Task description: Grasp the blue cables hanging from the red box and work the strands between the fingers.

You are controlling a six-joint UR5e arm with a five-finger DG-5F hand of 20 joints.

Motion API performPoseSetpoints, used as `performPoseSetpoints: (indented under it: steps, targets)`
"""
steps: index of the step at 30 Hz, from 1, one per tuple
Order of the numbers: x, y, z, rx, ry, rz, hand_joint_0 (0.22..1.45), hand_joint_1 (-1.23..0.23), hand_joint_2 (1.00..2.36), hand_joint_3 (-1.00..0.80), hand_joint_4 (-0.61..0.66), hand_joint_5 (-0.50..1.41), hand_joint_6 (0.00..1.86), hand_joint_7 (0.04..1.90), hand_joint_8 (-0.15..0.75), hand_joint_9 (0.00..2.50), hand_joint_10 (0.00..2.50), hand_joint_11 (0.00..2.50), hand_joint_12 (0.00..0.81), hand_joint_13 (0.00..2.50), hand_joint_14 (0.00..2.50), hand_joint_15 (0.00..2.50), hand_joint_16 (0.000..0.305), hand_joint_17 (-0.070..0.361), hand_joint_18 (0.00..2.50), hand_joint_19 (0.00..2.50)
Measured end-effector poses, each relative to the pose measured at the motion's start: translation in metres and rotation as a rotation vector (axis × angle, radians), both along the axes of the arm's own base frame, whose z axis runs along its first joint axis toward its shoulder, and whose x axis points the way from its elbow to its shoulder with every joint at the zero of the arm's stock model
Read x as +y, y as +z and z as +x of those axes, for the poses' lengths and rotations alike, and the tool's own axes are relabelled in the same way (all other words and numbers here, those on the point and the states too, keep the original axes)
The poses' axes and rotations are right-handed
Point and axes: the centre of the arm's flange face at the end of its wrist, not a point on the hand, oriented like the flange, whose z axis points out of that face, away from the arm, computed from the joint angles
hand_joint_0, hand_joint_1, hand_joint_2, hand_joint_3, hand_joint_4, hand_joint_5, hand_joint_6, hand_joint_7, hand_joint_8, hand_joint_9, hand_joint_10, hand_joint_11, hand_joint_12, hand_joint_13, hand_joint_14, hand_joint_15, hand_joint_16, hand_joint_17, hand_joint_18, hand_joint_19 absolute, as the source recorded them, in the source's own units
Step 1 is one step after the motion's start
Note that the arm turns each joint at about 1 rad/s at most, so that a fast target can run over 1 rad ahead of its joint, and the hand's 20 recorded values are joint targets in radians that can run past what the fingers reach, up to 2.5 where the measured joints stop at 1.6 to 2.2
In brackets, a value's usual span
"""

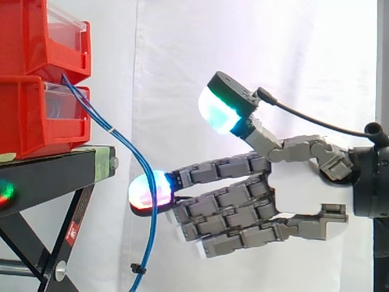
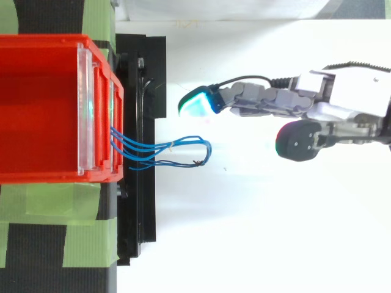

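The hand [image 1: 298, 191] is reaching in from the right with its fingers stretched out almost straight toward the red box [image 1: 42, 115], its thumb [image 1: 226, 103] lifting well above them; it is gripping nothing. The blue cables [image 1: 110, 128] are coming out between the two stacked red bins, above the edge of the black stand [image 1: 55, 167], and are hanging in a long curve to the lower edge of the picture. They are thin strands running close together, with a pale tie binding them partway down and a small black tie sitting near the bottom.

In the side view the strands are crossing in front of the glowing magenta and cyan fingertip [image 1: 141, 194], so contact is looking likely there. The top view is showing otherwise: the cables [image 2: 165, 146] are fanning out from the box [image 2: 43, 39] into a loop, and the cyan fingertip [image 2: 195, 105] is sitting near that loop but apart from it.
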Motion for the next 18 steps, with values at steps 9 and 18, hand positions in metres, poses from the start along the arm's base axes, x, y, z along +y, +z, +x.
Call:
performPoseSetpoints:
  steps: [9,18]
  targets:
    - [0.021,-0.004,0.010,-0.055,-0.039,-0.046,0.62,-0.28,1.00,-1.00,0.16,-0.44,0.01,0.69,0.308,0.00,0.00,0.12,0.359,0.00,0.00,0.20,0.068,0.153,0.00,0.23]
    - [0.040,-0.018,0.016,-0.074,-0.055,-0.038,0.62,-0.29,1.00,-1.00,0.17,-0.42,0.01,0.69,0.314,0.03,0.00,0.16,0.361,0.00,0.00,0.20,0.067,0.151,0.00,0.24]
